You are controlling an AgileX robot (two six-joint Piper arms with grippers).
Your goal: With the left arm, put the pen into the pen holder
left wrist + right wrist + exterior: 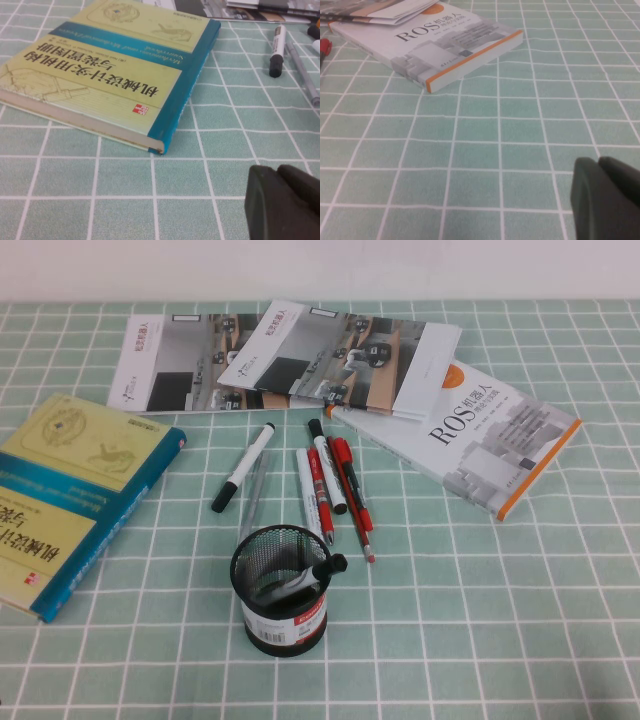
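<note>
Leaning inside the pen holder (281, 590), near centre of the high view, the pen (303, 577) is resting w/ its black cap poking over the right rim. Holder is standing upright on the green checked cloth (480, 620). Just beyond it a cluster of loose pens is lying: a white black-capped marker (243, 467) to the far left, a grey translucent pen (252, 490) beside it, red pens (349, 490) and another white marker (327, 466) to the right. A teal-and-yellow book (70, 495) is lying at left, a ROS book (480, 435) far right, magazines (290, 355) along the far edge. No arm is showing in this view.

Left wrist view: left gripper (280, 202) is hovering low over bare cloth, near the teal book's (115, 70) corner, well apart from the holder; fingers pressed together, holding nothing.

Right wrist view: right gripper (605, 197) is hanging over bare cloth, nearer than the ROS book (445, 45); fingers likewise together, empty.
</note>
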